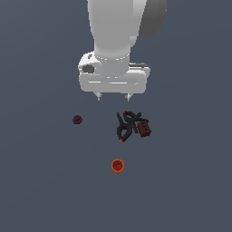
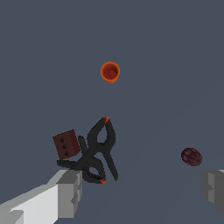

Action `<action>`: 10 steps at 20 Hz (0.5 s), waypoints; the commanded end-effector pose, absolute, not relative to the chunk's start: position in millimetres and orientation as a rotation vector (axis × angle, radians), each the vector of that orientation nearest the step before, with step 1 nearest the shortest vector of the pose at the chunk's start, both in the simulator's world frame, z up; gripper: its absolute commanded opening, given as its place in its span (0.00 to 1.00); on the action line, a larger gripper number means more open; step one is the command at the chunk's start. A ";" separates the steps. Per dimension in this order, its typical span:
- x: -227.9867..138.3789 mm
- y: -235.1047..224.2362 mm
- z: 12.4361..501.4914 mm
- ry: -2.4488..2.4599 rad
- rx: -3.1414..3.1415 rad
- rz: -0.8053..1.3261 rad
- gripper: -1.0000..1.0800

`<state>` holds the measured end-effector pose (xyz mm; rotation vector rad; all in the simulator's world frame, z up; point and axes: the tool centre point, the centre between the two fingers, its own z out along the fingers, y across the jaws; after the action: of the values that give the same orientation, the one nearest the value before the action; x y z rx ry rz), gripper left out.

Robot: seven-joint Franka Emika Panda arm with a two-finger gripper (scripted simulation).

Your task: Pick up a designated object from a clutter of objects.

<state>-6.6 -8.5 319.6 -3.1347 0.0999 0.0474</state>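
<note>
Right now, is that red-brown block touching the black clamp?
Cannot tell. In both views the block sits right against the clamp with no visible gap, but neither view plainly shows contact rather than overlap.

Smooth white arm (image 1: 118,27), a rounded grey joint behind it, flaring into a wide white claw (image 1: 113,96) body with a dark round socket; blocky pale grey fingers (image 2: 69,192), small pointed tips.
</note>
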 end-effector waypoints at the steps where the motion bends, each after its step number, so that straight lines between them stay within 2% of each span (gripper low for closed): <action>1: -6.6 -8.5 319.6 0.100 -3.135 0.047 0.96; 10: -5.4 -12.0 326.7 0.040 -3.163 0.005 0.96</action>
<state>-5.5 -11.0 324.9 -3.1586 0.0491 0.0123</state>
